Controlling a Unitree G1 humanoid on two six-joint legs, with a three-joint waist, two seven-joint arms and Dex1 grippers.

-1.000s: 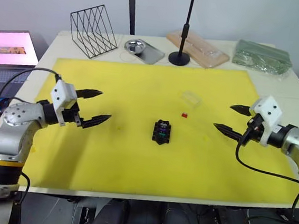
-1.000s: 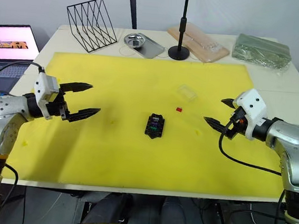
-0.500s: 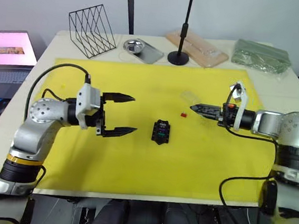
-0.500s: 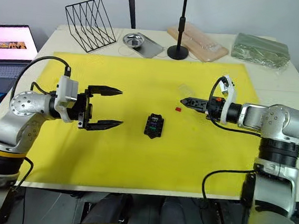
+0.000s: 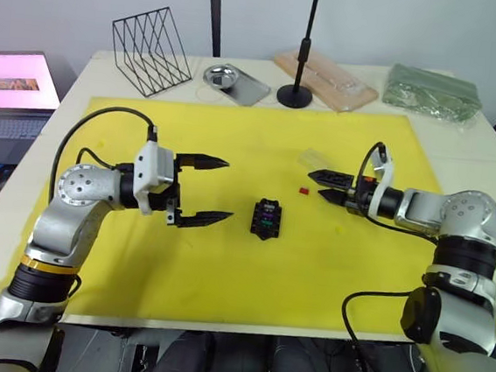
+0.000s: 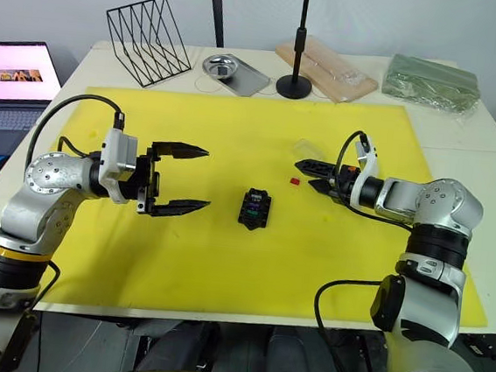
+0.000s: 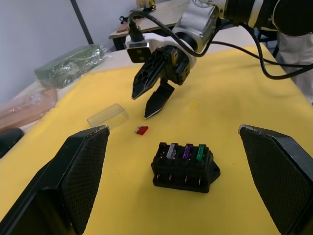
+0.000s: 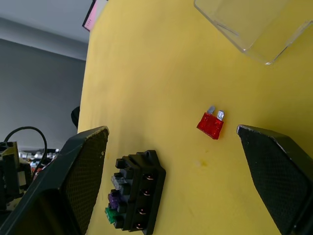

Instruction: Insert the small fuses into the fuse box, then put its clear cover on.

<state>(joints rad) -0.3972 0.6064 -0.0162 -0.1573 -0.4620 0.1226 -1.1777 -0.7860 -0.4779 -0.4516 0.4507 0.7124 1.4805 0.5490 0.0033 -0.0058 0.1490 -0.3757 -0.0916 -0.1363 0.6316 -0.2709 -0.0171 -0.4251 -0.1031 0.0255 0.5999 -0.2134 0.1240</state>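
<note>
The black fuse box sits mid-mat with a grey, a purple and a green fuse standing in its slots. A red fuse lies loose on the yellow mat just beyond the box. Behind it rests the clear cover. My right gripper is open, low over the mat, tips beside the red fuse; in the right wrist view the red fuse lies between its fingers, untouched. My left gripper is open and empty, hovering left of the box.
Along the table's far edge stand a black wire rack, a metal tray, a black stand base, a wooden board in a clear tray and a green bag. A laptop sits off the left.
Both arms have swung in from the mat's sides toward the middle. The right gripper has turned and now shows its fingers spread beside the red fuse. The left gripper edged closer to the box.
</note>
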